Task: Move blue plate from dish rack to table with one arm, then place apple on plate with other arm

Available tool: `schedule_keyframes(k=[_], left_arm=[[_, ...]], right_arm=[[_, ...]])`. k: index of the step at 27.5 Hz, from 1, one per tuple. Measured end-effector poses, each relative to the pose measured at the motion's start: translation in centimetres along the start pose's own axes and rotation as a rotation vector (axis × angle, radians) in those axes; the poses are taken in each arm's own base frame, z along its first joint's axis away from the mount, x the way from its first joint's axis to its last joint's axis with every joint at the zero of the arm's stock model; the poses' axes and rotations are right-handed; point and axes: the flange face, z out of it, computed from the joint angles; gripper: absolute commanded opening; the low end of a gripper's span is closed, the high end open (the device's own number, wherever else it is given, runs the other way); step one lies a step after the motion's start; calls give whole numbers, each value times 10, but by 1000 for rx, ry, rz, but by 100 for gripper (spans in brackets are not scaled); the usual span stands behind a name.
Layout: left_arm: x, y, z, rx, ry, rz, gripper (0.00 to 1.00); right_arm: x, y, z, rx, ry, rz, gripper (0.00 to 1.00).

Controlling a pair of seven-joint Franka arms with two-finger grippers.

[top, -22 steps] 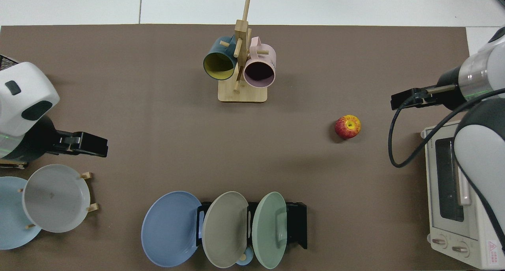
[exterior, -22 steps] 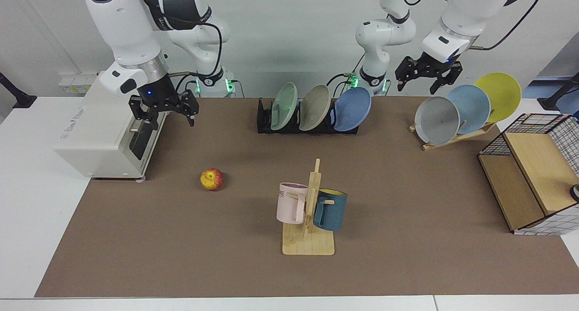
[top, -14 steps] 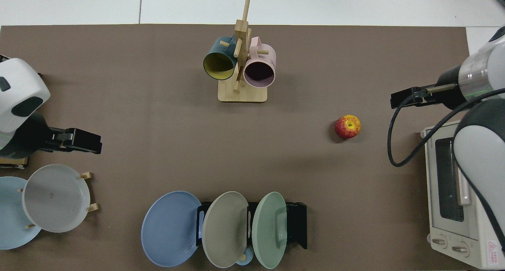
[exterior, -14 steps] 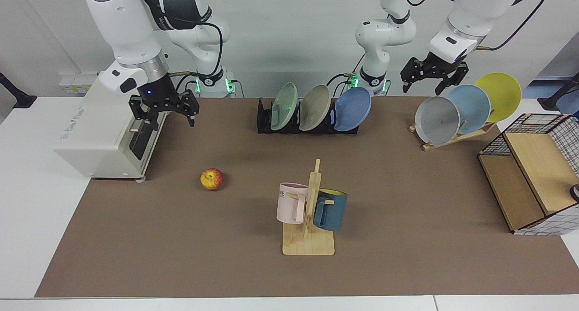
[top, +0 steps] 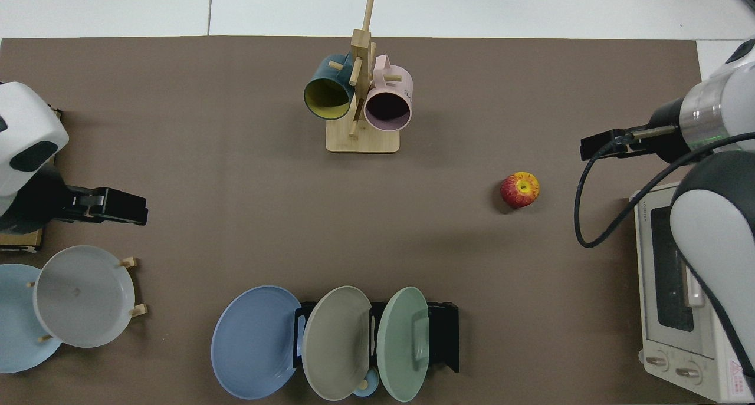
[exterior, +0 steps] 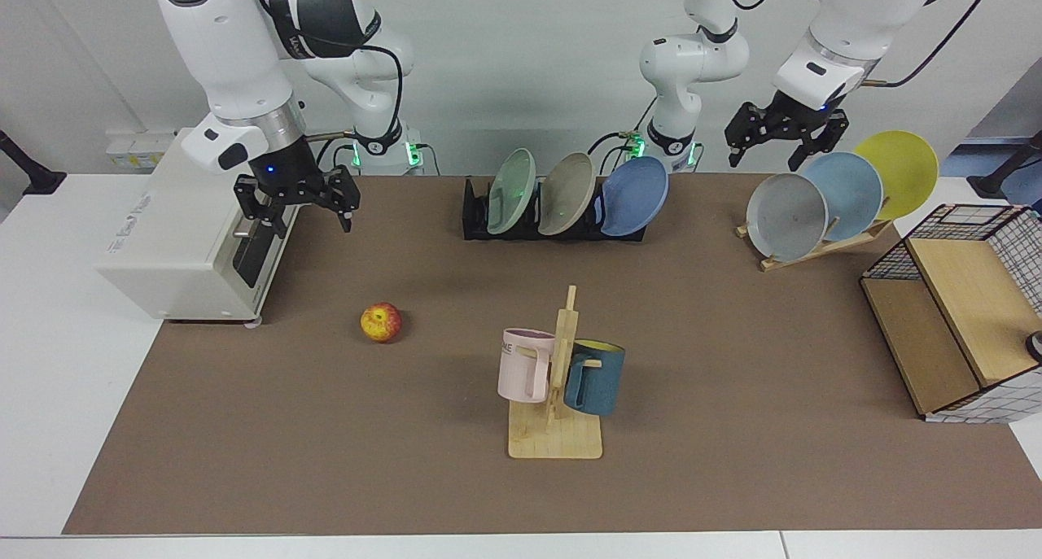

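Brown mat table [exterior: 733, 461], round matte blue plate [exterior: 635, 195]

We've got a plain white wall [exterior: 505, 63] across the far side, evenly lit, no windows we can spot. A white socket strip [exterior: 138, 146] sits low on that wall at the far left. At the far right edge there's a grey panel [exterior: 1009, 107] angling off, with a bit of blue surface [exterior: 977, 146] under it. Black stand legs [exterior: 28, 172] poke in at the far left, and another one [exterior: 1005, 168] at the far right. No floor visible from either view.
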Motion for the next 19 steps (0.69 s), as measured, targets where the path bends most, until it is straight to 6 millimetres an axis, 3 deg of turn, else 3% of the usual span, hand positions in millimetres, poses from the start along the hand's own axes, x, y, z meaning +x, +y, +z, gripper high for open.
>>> schedule_keyframes(k=[19], left_arm=[[-3,-1,-3,5,3,-3,100]], right_arm=[[4,0,26,1,29,5,100]])
